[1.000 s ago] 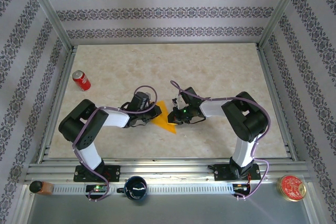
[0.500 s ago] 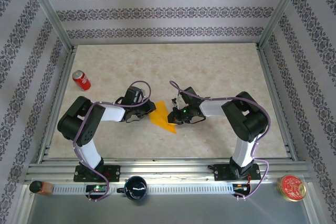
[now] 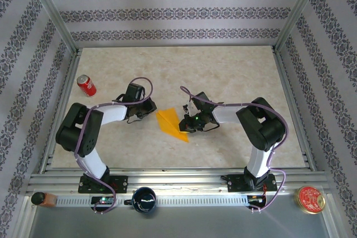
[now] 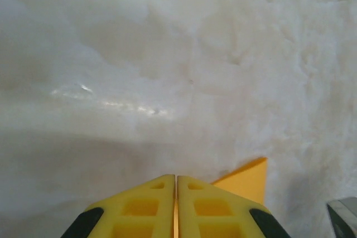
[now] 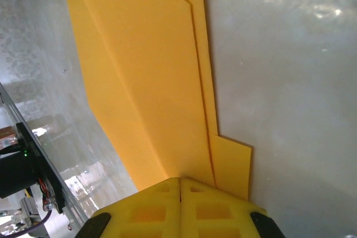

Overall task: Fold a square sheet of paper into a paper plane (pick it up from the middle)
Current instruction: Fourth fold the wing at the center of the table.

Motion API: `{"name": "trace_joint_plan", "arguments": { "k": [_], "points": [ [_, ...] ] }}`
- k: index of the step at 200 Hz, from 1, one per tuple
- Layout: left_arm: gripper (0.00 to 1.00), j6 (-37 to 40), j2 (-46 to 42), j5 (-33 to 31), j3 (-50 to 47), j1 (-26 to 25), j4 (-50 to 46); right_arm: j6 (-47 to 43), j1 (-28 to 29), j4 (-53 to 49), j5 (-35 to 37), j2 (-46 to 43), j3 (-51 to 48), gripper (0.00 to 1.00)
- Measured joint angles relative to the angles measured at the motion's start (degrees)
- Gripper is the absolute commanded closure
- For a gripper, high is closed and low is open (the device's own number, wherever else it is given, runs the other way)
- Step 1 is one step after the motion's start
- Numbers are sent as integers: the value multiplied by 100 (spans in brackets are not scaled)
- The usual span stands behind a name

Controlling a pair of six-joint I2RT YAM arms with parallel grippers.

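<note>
Seemingly the slim pointed orange-yellow paper plane (image 3: 172, 125) is nearly folded (final creasing left). Left gripper (image 4: 176, 178) sits closed, empty; right gripper (image 5: 179, 179), closed, presses its edge.

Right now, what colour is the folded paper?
The folded paper is plain orange-yellow, clearest in the right wrist view.

You have a red soda can (image 3: 86, 85) on the pale marbled table (image 3: 234, 71), close to its left edge; nearer you than the can, a brown bottle-like thing (image 3: 42, 198) lies by the perforated rail (image 3: 189, 199); further right, a dark round cup (image 3: 144, 199); farthest from the can, a red round tin (image 3: 310, 199).
</note>
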Motion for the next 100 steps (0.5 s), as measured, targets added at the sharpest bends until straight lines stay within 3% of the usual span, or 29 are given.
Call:
{"name": "trace_joint_plan", "arguments": {
  "k": [43,100],
  "points": [
    [90,-114,-463,94,-15,-422,286,0,0,-105,7,-20,17,100],
    [91,-684,358,332,-131,-1152,1034,4,0,-177,26,-37,37,100]
  ]
}}
